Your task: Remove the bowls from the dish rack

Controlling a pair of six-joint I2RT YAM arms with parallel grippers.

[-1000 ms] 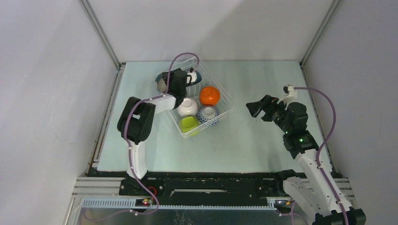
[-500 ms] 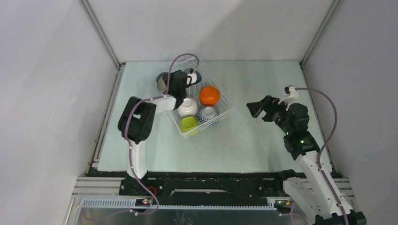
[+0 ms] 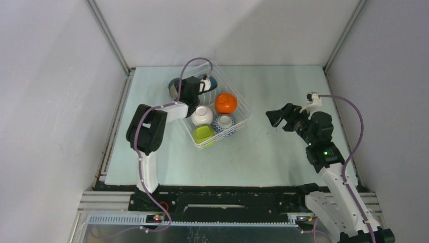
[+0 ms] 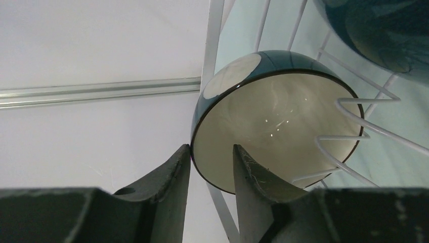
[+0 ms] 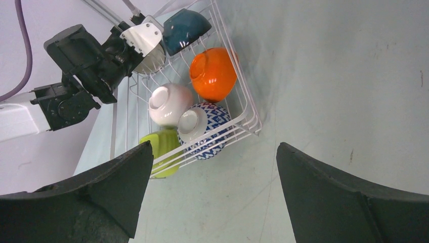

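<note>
The white wire dish rack (image 3: pixel 242 109) holds several bowls: teal (image 3: pixel 174 88), dark blue (image 3: pixel 211 83), orange (image 3: pixel 225 103), white (image 3: pixel 202 115), blue-and-white patterned (image 3: pixel 224 124) and lime green (image 3: pixel 203 134). My left gripper (image 3: pixel 186 90) is at the rack's back left corner. In the left wrist view it (image 4: pixel 211 152) is closing on the rim of the teal bowl (image 4: pixel 273 126), one finger outside and one inside. The bowl leans on the rack wires. My right gripper (image 3: pixel 273 117) is open and empty over the table, right of the rack; its wrist view (image 5: pixel 213 147) looks at the rack (image 5: pixel 248 116).
The rack sits skewed on the pale green table (image 3: pixel 283 91). Grey walls with metal frame rails (image 3: pixel 109 38) close in the left, back and right sides. The left arm's cable (image 3: pixel 195 62) arches over the rack's back corner.
My left gripper has shifted slightly down. The right arm has barely moved.
</note>
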